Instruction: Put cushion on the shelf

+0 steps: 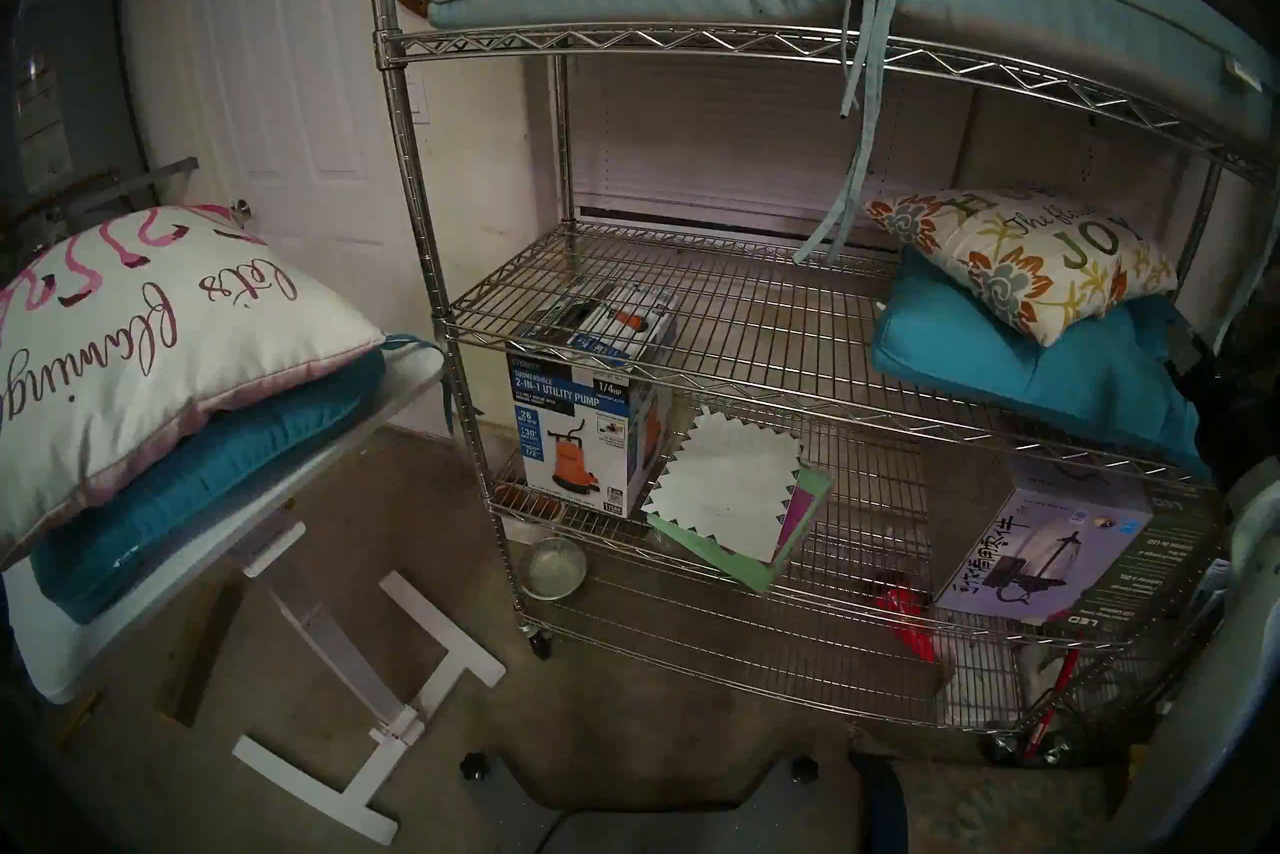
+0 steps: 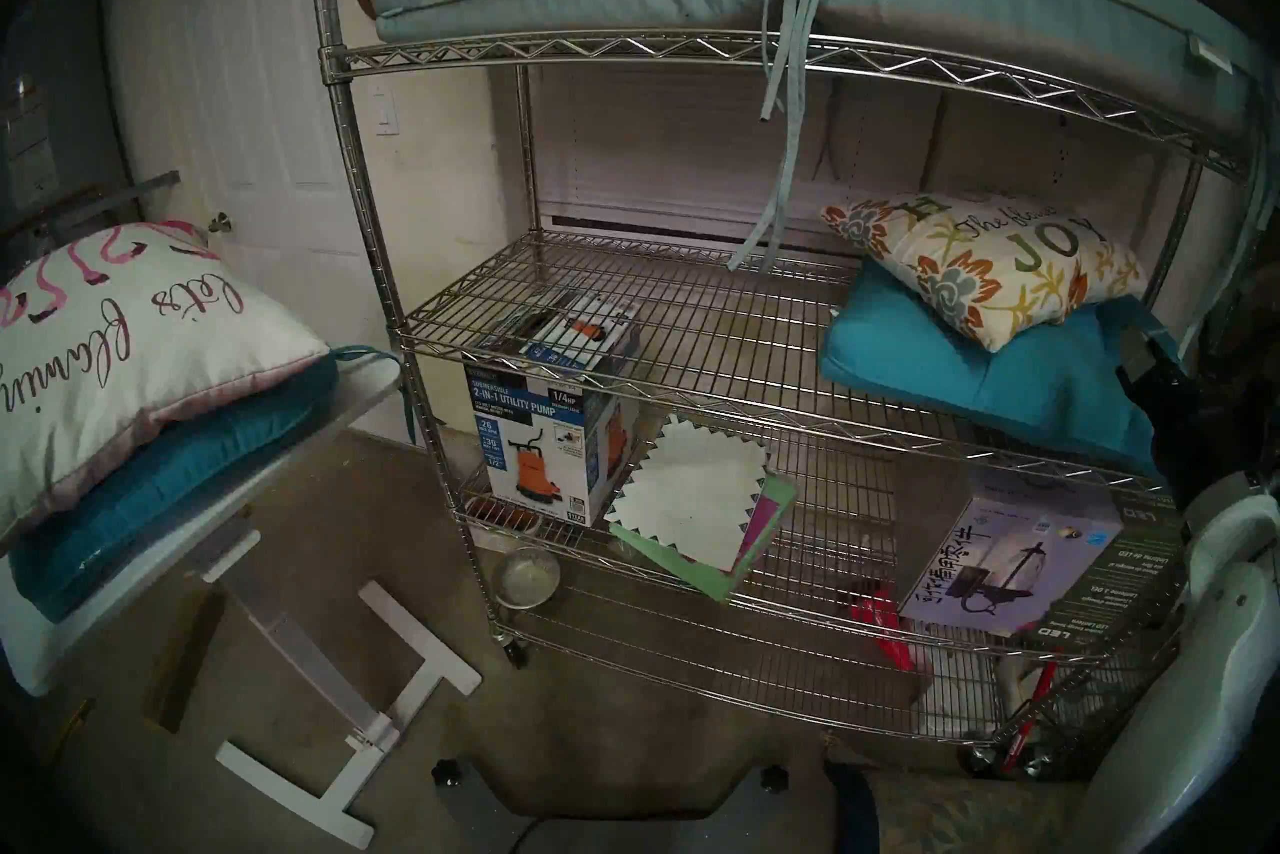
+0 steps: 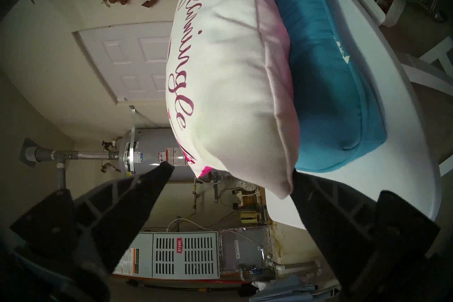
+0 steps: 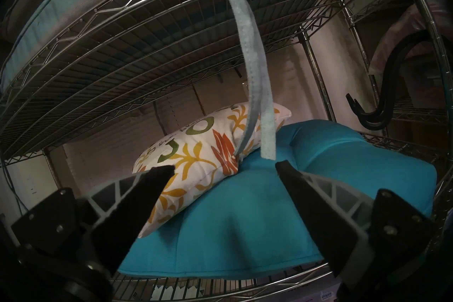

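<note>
Left wrist view: you see the white flamingo cushion [image 3: 228,68] at upper centre, lying on a teal cushion [image 3: 328,88] on the white table [image 3: 402,152]. The left gripper [image 3: 232,171] stands wide, empty, around its corner. Right gripper [image 4: 225,166]: wide, empty. The shelf [image 1: 692,340] fills the head view's right.

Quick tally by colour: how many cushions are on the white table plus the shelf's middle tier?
Teal: 2, the table's teal cushion and the shelf's teal cushion
White with pink lettering: 1, the flamingo pillow
Floral: 1, the JOY pillow
Total: 4
</note>
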